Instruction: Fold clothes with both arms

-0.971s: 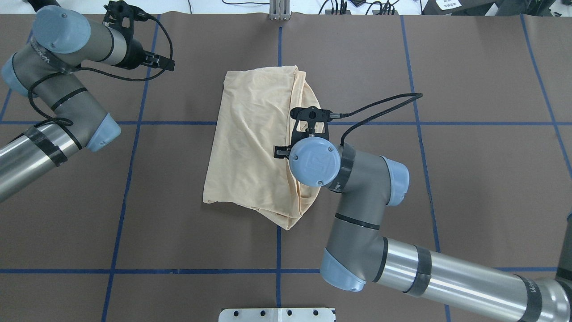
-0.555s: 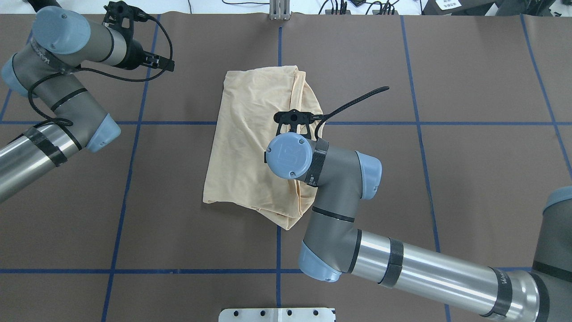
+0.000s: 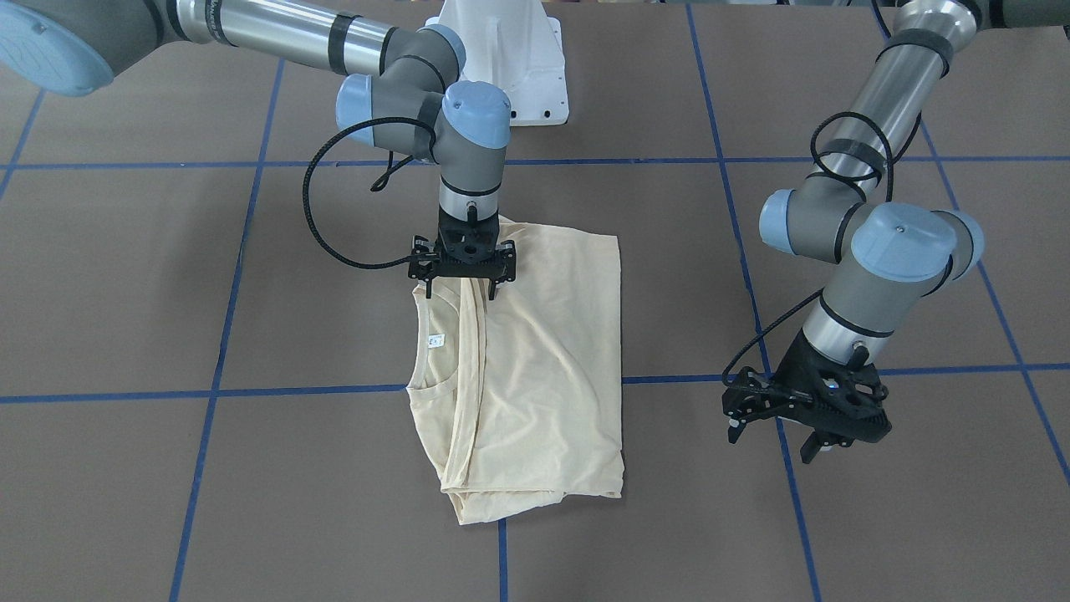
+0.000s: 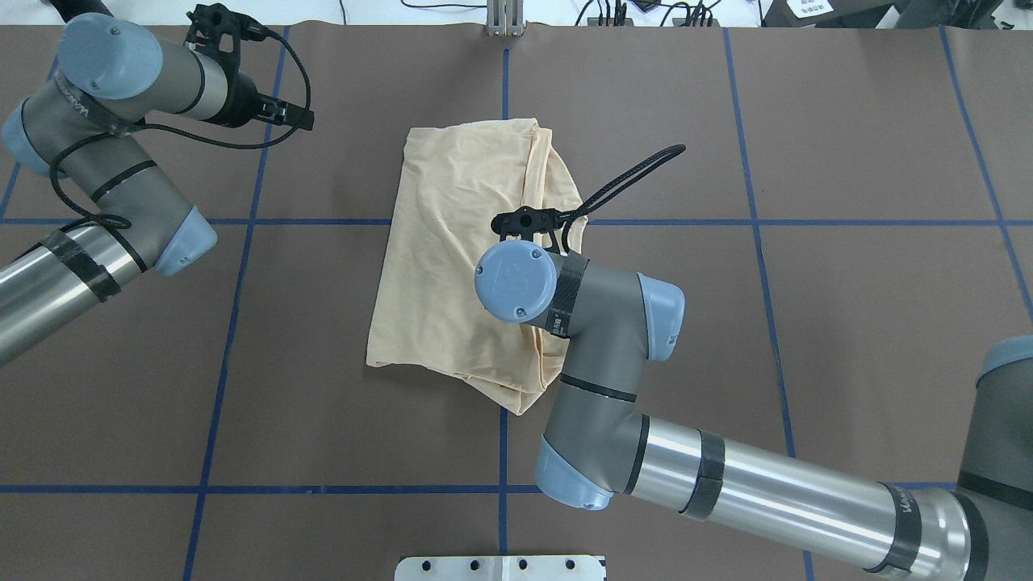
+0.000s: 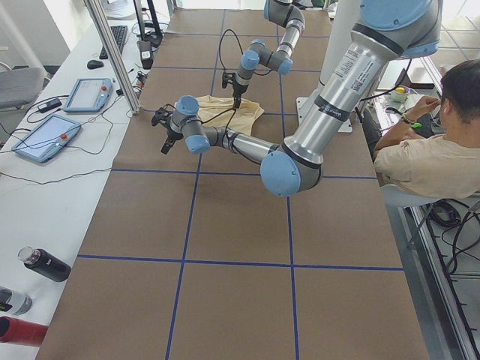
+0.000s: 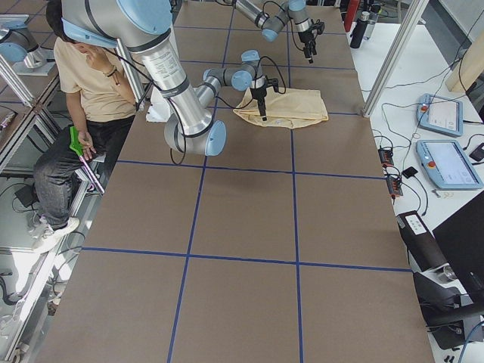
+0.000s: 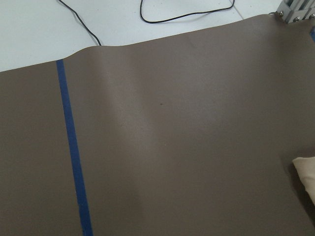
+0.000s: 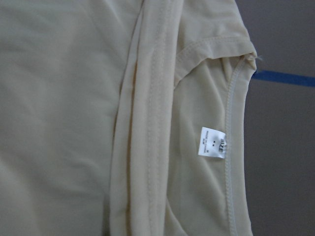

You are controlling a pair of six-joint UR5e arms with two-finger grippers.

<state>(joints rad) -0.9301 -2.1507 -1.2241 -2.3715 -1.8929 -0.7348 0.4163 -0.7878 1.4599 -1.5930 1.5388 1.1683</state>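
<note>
The cream T-shirt point(image 4: 452, 242) lies folded into a long rectangle at the table's middle, print hidden; it also shows in the front view point(image 3: 543, 351). Its neckline and white neck label point(image 8: 212, 142) fill the right wrist view. My right gripper point(image 3: 461, 291) is open and points straight down, its fingertips point(image 3: 493, 293) at the shirt's edge nearest the robot base, by the neckline. In the overhead view the wrist hides it. My left gripper point(image 3: 773, 443) is open and empty, hovering over bare table well to the side of the shirt; it also shows in the overhead view point(image 4: 294, 113). A shirt corner point(image 7: 306, 174) shows in the left wrist view.
The brown table cover point(image 4: 847, 121) has blue tape lines point(image 4: 226, 323). The white pedestal base point(image 3: 501, 50) stands behind the shirt. A metal post point(image 4: 504, 16) is at the far edge. A seated person point(image 5: 427, 157) and tablets point(image 5: 45, 135) are beside the table.
My right arm has swung leftward in the overhead view, carrying its wrist further over the shirt. The shirt and my left arm have not moved.
</note>
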